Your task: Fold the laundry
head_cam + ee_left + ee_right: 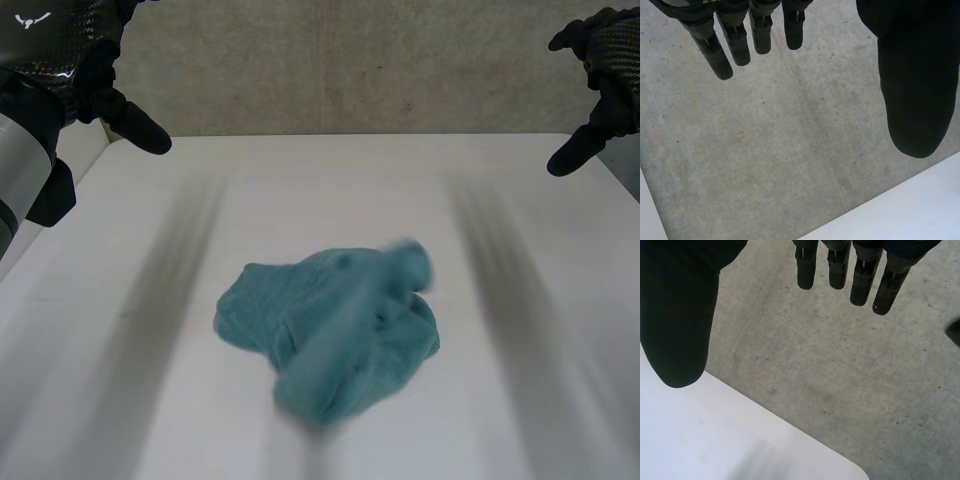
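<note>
Head view: a crumpled teal cloth (330, 330) lies mid-table, with bare white table (300, 180) around it out to each edge. The left hand (110, 95) hangs near the far left corner and the right hand (600, 80) near the far right, both well apart from the cloth. The left arm bears a small white winged mark (33, 20).

Left wrist view: fingers (737, 42) straight, holding nothing, over grey floor (780, 150) beside the table edge.

Right wrist view: fingers (860, 280) straight and empty over grey floor beside the table's rounded corner.

The left hand (118, 108) and the right hand (603, 85) are matt black, with slim segmented fingers (720, 55) with rounded tips and a broad smooth thumb (915, 90). Behind the left hand, the wrist cover (60, 45) has a carbon weave with a small white winged mark (33, 19), and the arm (20, 175) is light grey.
</note>
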You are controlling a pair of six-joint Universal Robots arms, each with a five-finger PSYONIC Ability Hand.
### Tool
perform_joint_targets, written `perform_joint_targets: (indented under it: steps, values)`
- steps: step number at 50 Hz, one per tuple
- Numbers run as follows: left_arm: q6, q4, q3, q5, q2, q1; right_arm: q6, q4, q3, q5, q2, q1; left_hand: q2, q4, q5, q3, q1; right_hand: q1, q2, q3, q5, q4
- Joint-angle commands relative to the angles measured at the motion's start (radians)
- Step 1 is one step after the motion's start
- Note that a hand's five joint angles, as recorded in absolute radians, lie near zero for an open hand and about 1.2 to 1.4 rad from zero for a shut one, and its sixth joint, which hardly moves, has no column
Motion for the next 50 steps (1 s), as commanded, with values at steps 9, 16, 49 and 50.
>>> perform_joint_targets:
  steps: [9, 16, 49, 50]
  values:
    - [0.013, 0.004, -0.033, 0.015, -0.036, -0.013, -0.009, 0.01, 0.024, -0.117, 0.016, 0.002, -0.028, -0.032, -0.041, -0.036, -0.029, -0.018, -0.047, -0.04, -0.056, -0.057]
    - [0.01, -0.016, -0.041, 0.083, -0.129, -0.033, -0.116, 0.047, 0.069, -0.145, 0.044, 0.002, -0.005, -0.009, -0.017, -0.013, -0.006, -0.018, -0.047, -0.04, -0.056, -0.057]
    - [-0.336, -0.114, -0.349, -0.095, -0.306, -0.346, -0.561, -0.063, 0.426, -0.553, 0.261, -0.049, 0.043, 0.039, 0.03, 0.035, 0.042, 0.362, 0.333, 0.34, 0.324, 0.323]
    - [-0.336, -0.111, -0.343, -0.097, -0.325, -0.349, -0.56, -0.086, 0.429, -0.55, 0.272, -0.049, 0.031, 0.027, 0.018, 0.022, 0.03, 0.365, 0.336, 0.343, 0.327, 0.326]
